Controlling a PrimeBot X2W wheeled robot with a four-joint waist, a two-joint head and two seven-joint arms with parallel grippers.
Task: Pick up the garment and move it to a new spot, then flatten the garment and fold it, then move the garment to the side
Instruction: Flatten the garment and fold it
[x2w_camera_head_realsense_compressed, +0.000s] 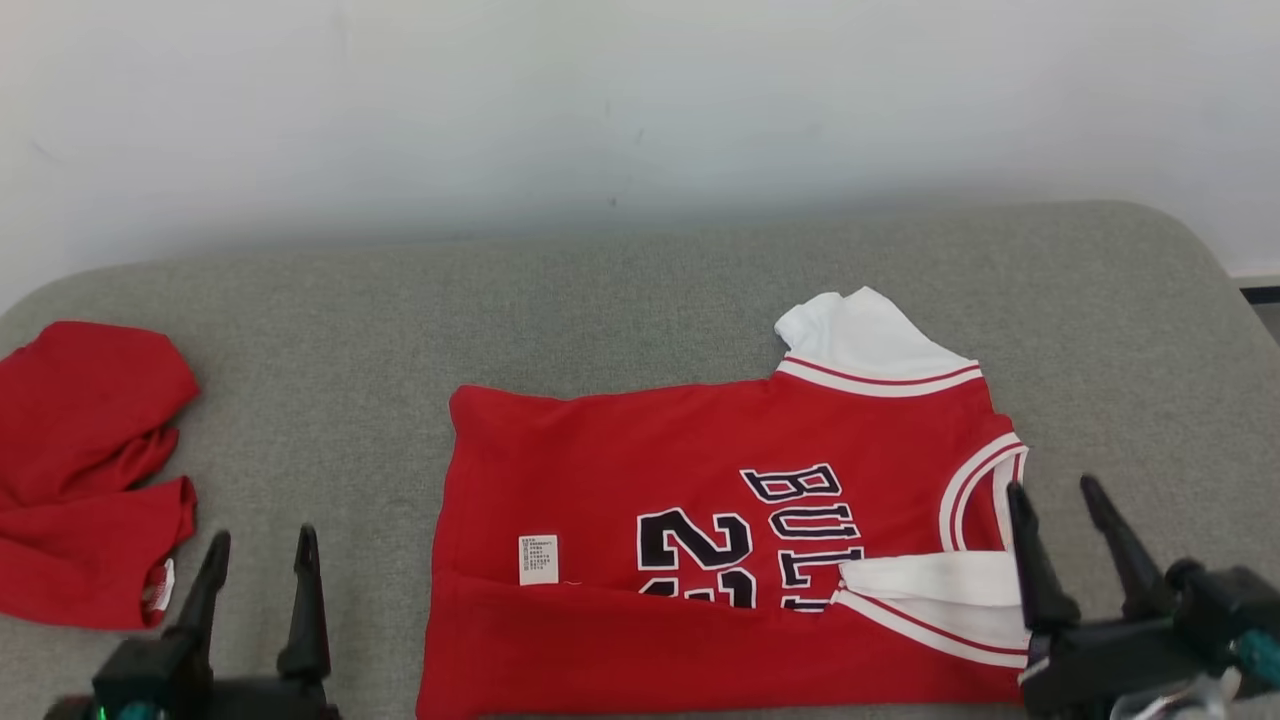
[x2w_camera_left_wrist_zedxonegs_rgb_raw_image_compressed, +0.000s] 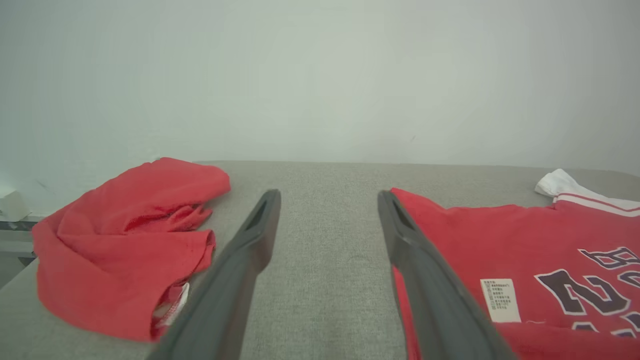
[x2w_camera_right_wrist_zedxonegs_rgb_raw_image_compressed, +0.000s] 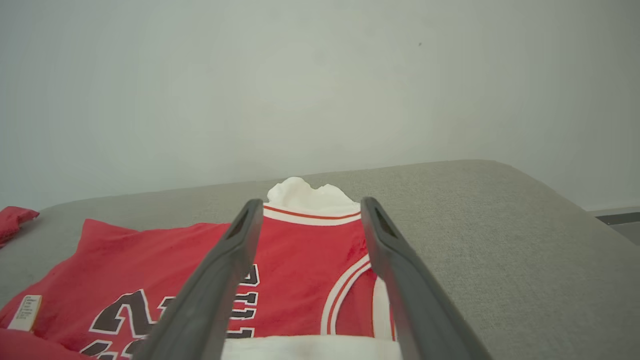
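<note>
The garment (x2w_camera_head_realsense_compressed: 700, 470) is a red sports shirt, and we see it lying on the big gray cushion (x2w_camera_head_realsense_compressed: 600, 290), a little to the right of the middle. It lies sideways to us, with its neck hole (x2w_camera_head_realsense_compressed: 985, 490) at the right end and its bottom hem (x2w_camera_head_realsense_compressed: 455, 520) at the left end. Black letters (x2w_camera_head_realsense_compressed: 810, 530) and a black number (x2w_camera_head_realsense_compressed: 695, 545) with white edges are on its front. The long side near us is folded up over the shirt, and the fold hides the low part of the number. A small white tag (x2w_camera_head_realsense_compressed: 538, 558) sits just above that fold. One white sleeve (x2w_camera_head_realsense_compressed: 865, 335) sticks out at the far side, and another white piece (x2w_camera_head_realsense_compressed: 935, 580) lies on top of the shirt near the right end. Our left gripper (x2w_camera_head_realsense_compressed: 265, 532) is at the lower left. Its two dark fingers (x2w_camera_head_realsense_compressed: 304, 610) are spread wide and there is nothing between them. It is over bare gray cushion, between the shirt and a crumpled red cloth (x2w_camera_head_realsense_compressed: 85, 470) that lies well off at the left edge. Our right gripper (x2w_camera_head_realsense_compressed: 1052, 485) is at the lower right, by the neck end of the shirt. Its fingers are spread wide too, and they hold nothing. In the right wrist view the shirt shows between them, but we cannot tell if the fingers touch it. A plain white wall (x2w_camera_head_realsense_compressed: 600, 100) stands behind the cushion.
</note>
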